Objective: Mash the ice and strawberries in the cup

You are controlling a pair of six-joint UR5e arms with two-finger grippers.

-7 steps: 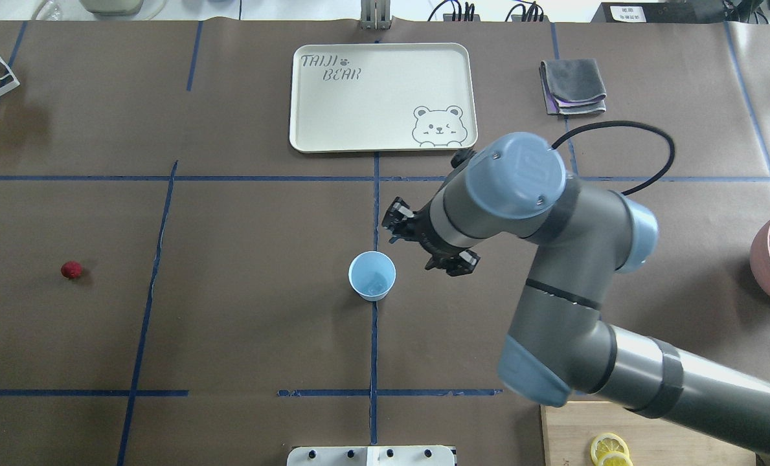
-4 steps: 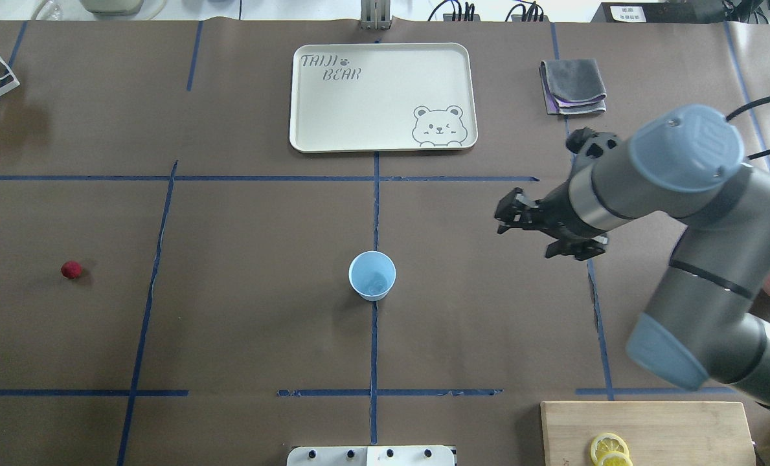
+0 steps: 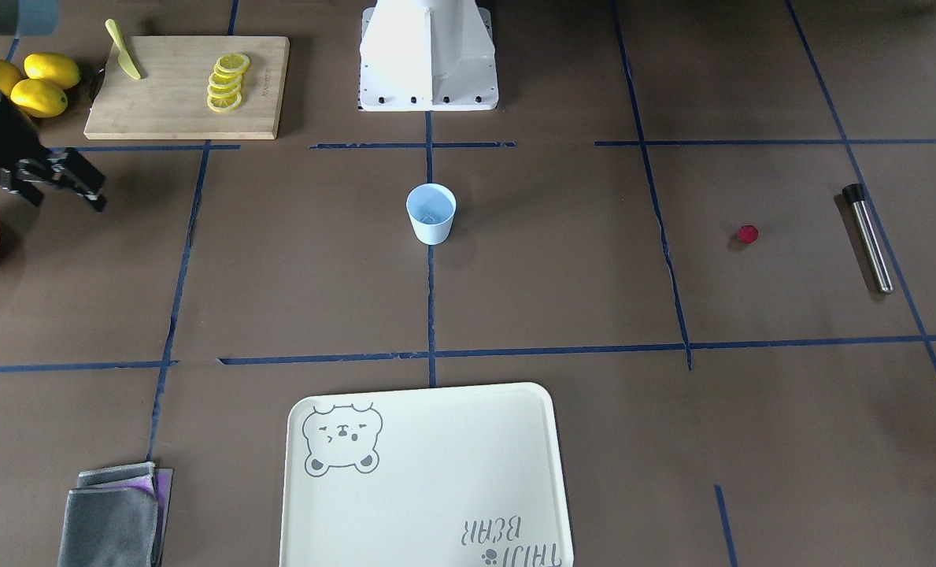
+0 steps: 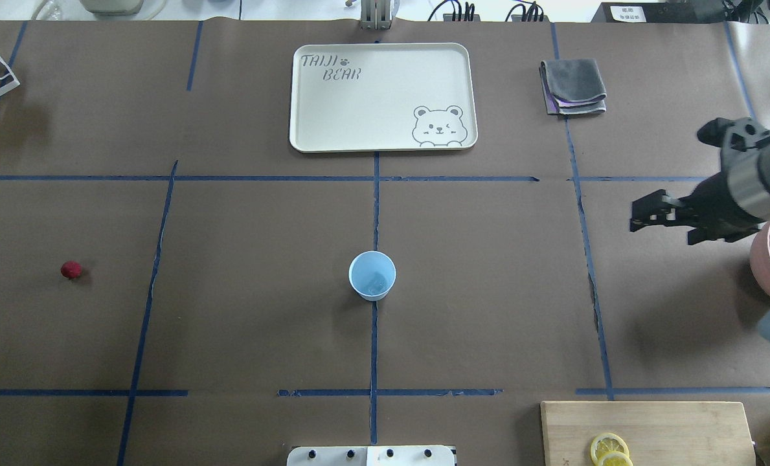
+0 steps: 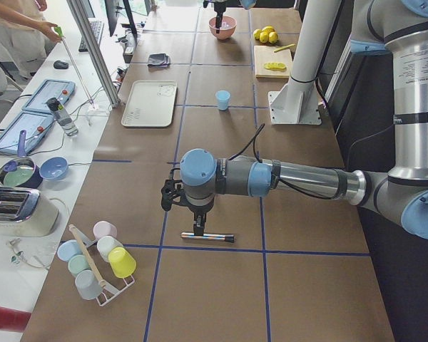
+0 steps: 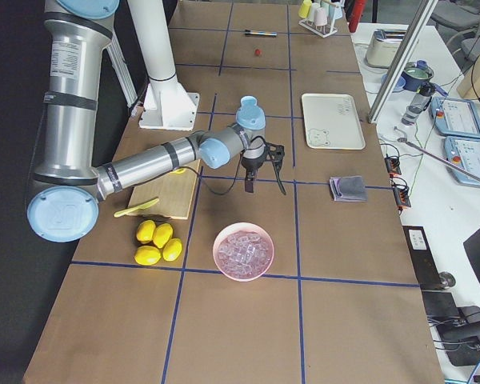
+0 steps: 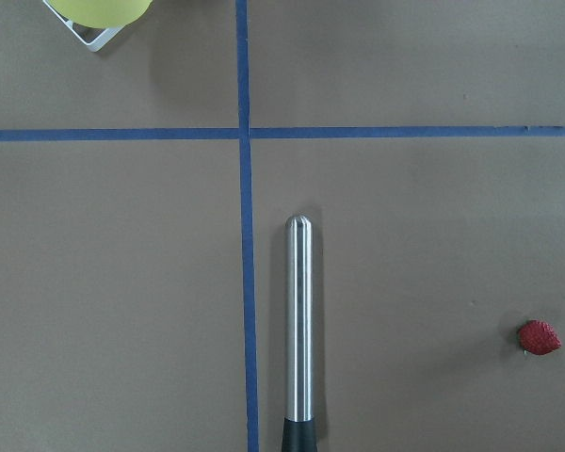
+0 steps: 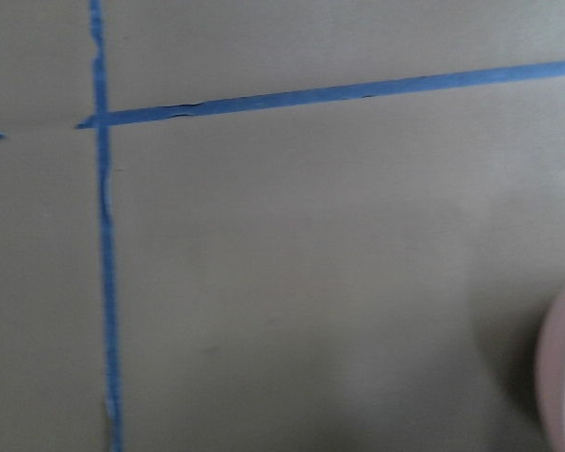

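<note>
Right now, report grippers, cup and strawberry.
Right gripper open, empty, beside pink ice bowl. Left gripper over steel muddler, open, empty. Pale-blue plastic cup upright mid-table; small red strawberry outside it. Nothing blocking.

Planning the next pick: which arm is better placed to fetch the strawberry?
Left. The strawberry lies on the robot's left side, in the left wrist view beside the metal rod; the right end effector is away by the pink bowl.

Bright, even light; soft shadow beside cup (image 4: pixel 372 275); right wrist view blurred.
</note>
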